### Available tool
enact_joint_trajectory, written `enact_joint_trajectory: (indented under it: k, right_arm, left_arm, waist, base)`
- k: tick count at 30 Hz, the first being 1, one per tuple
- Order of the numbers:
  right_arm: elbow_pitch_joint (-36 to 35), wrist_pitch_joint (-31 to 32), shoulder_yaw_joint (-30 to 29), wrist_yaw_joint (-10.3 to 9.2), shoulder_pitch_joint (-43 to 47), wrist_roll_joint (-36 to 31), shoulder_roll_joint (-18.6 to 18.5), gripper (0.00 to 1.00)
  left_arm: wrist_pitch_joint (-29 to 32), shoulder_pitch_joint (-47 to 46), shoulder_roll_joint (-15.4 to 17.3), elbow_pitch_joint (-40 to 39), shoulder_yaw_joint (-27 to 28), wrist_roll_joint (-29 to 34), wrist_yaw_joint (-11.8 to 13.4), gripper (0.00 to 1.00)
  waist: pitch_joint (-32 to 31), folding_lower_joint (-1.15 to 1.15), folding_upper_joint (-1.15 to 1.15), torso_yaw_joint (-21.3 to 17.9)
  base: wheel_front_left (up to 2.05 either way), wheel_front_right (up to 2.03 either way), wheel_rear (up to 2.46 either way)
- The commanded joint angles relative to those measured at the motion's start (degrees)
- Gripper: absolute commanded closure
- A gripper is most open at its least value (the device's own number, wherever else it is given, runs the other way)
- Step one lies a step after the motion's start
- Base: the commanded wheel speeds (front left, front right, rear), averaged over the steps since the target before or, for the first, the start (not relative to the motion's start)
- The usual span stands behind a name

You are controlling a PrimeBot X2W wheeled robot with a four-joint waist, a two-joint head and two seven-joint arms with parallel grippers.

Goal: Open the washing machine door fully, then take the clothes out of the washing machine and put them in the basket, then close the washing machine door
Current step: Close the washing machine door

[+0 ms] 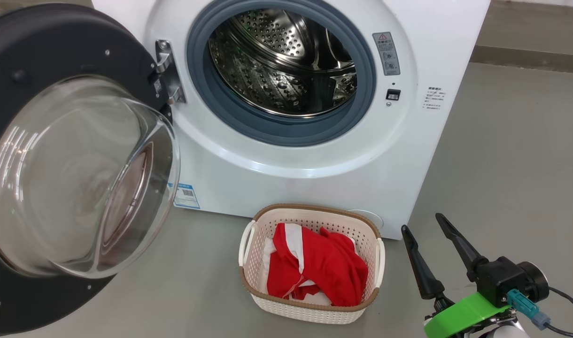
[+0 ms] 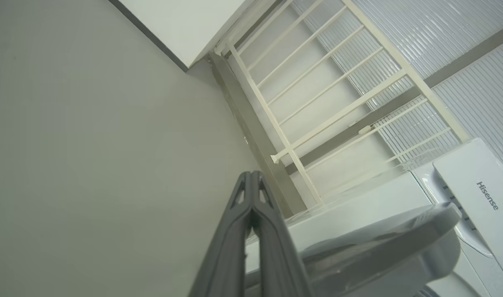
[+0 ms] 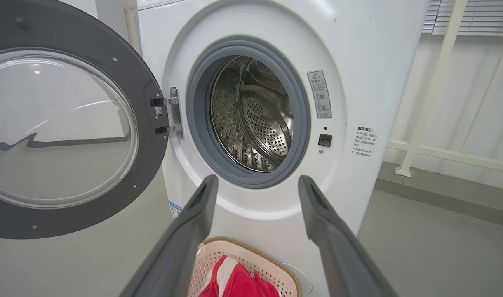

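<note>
Grippers: my right gripper [image 1: 422,222] hangs spread wide, holding nothing, over bare floor [image 1: 502,164] just right of the basket [image 1: 314,209], and my left gripper [image 2: 250,175] is pressed shut on nothing near the door's outer edge. The washing machine [image 1: 314,188] stands with its mouth open and the door [image 1: 42,51] swung far out to my left. The basket sits just before the machine, below the opening, red clothes [image 1: 324,267] heaped inside.
</note>
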Motion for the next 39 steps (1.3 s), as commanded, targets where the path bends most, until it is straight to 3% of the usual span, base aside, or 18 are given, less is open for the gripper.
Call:
enact_joint_trajectory:
  k: [1, 7, 18, 25, 39]
  right_arm:
    - [-1.2, -0.4, 1.3, 0.35, -2.2, -0.3, -0.3, 0.00]
    - [-1.2, -0.4, 1.5, 0.35, -2.0, -0.1, -0.5, 0.00]
    - [-1.0, -0.4, 2.0, 0.35, -1.6, 0.5, -0.6, 0.00]
    - [-1.2, -0.4, 2.1, 0.35, -1.6, 0.9, -0.3, 0.00]
    - [-1.6, -0.4, 1.9, 0.35, -1.6, 0.9, 0.2, 0.00]
  left_arm:
    - [2.9, -1.2, 3.8, -0.6, 1.5, -2.0, -1.3, 1.00]
    - [10.5, -0.4, 4.0, 1.0, 2.5, -6.9, -4.6, 1.00]
    - [15.3, 0.9, 3.5, 1.9, 2.9, -10.5, -7.9, 1.00]
    - [18.3, 2.1, 1.4, 0.4, 3.4, -13.8, -10.1, 1.00]
    - [23.5, 6.2, -3.2, -6.5, 5.4, -20.1, -11.4, 1.00]
  waist:
    - [0.0, 0.00, 0.00, -0.2]
    - [0.2, 0.00, 0.00, -0.3]
    - [0.0, 0.00, 0.00, -0.3]
    - [0.1, 0.00, 0.00, -0.3]
    - [0.5, 0.00, 0.00, -0.6]
  base:
    - [0.00, 0.00, 0.00]
    - [0.00, 0.00, 0.00]
    - [0.00, 0.00, 0.00]
    - [0.00, 0.00, 0.00]
    - [0.00, 0.00, 0.00]
